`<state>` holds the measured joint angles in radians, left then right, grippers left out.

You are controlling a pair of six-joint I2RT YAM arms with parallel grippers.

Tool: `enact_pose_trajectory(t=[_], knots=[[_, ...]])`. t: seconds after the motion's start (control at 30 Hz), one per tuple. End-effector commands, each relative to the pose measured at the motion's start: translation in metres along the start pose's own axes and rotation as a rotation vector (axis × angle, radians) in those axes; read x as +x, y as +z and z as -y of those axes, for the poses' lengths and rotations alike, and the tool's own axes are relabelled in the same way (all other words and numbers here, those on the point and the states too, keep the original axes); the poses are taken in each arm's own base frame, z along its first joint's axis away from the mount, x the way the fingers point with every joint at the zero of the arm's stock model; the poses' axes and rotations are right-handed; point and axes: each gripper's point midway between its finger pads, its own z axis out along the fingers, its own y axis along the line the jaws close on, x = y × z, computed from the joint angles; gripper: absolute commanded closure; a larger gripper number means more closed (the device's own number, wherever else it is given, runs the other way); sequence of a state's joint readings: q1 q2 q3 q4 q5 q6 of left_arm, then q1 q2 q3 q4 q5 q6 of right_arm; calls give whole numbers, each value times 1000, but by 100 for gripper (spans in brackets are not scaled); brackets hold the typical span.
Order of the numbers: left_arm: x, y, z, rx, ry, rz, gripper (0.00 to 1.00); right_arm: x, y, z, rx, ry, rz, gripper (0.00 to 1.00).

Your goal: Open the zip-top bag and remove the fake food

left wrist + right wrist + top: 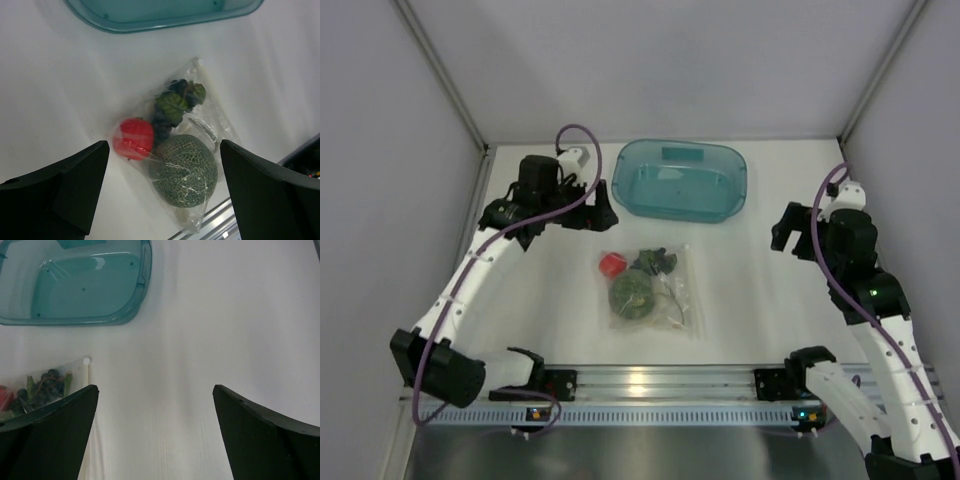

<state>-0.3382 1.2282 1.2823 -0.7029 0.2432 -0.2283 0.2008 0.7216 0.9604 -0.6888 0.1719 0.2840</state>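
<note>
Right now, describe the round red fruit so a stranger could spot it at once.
Find the teal translucent plastic tray at the back; in front of it lies a clear crinkly zip-top bag. The red round toy fruit sits in its far-left corner, the only red piece, smaller than the netted olive-green ball and beside the dark grape bunch.

We see a white, matte table [770, 320] carrying two loose items directly on its surface. At 12 o'clock from the table centre, near the back wall, a teal translucent tray [680, 216] sits flat with its opening up. The zip-top bag [684, 300] lies flat close to the centre, at 6 o'clock from the tray and apart from it. Along the table's 6 o'clock edge we find a metal rail [660, 380] running left to right.
</note>
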Motion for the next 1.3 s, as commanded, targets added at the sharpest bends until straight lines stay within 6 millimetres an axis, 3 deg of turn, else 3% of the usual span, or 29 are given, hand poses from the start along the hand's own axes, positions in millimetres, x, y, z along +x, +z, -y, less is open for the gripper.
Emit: enact_pose_trajectory(t=[0.0,0.07,0.2,0.23,0.33,0.43,0.6,0.9,1.1,1.17,1.27], knots=[[0,29,48,277,25,-100,1,-12,-1,-19,-101,28,67,1],[3,57,51,268,12,-147,1,-14,-2,-26,-141,34,81,1],[20,102,83,287,116,-213,1,-11,1,-36,-194,30,65,1],[33,120,83,283,127,-262,1,-11,0,-37,-198,28,62,1],[49,149,85,289,197,-316,1,-6,-3,-44,-247,16,37,1],[54,166,85,297,264,-331,2,-1,-7,-49,-285,2,28,1],[66,189,92,277,422,-341,1,2,-13,-52,-318,-8,39,1],[110,216,83,152,493,-432,1,-7,-27,-62,-384,-18,76,1],[138,228,85,162,510,-497,3,-4,-33,-71,-449,-25,76,1],[143,230,87,162,511,-505,8,-3,-34,-71,-451,-25,74,1],[148,234,83,144,498,-518,24,-4,-37,-70,-448,-25,78,0]])
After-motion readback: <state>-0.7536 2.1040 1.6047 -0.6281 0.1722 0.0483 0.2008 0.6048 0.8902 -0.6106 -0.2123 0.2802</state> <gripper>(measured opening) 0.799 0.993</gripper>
